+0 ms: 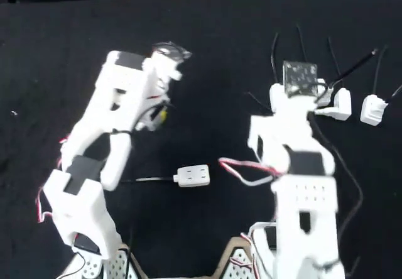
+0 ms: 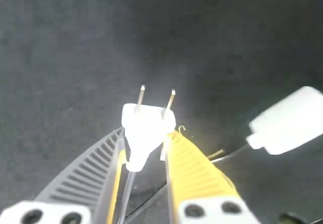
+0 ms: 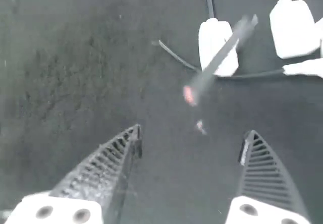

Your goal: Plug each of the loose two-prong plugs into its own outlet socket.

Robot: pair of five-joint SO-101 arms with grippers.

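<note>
My left gripper is shut on a white two-prong plug, whose two metal prongs point away from the wrist. From above, this gripper hangs over the black table at the back left. A white outlet socket with a black cord lies mid-table, nearer the front. My right gripper is open with nothing between its fingers. Just beyond it lie two white corded blocks. In the high view the right gripper sits beside these blocks; whether they are plugs or sockets I cannot tell.
A black cloth covers the table. Thin black cords fan out toward the back right. A blurred dark cord end crosses in front of the near block. Red and white wires loop off the right arm. A white corded block lies beyond the held plug.
</note>
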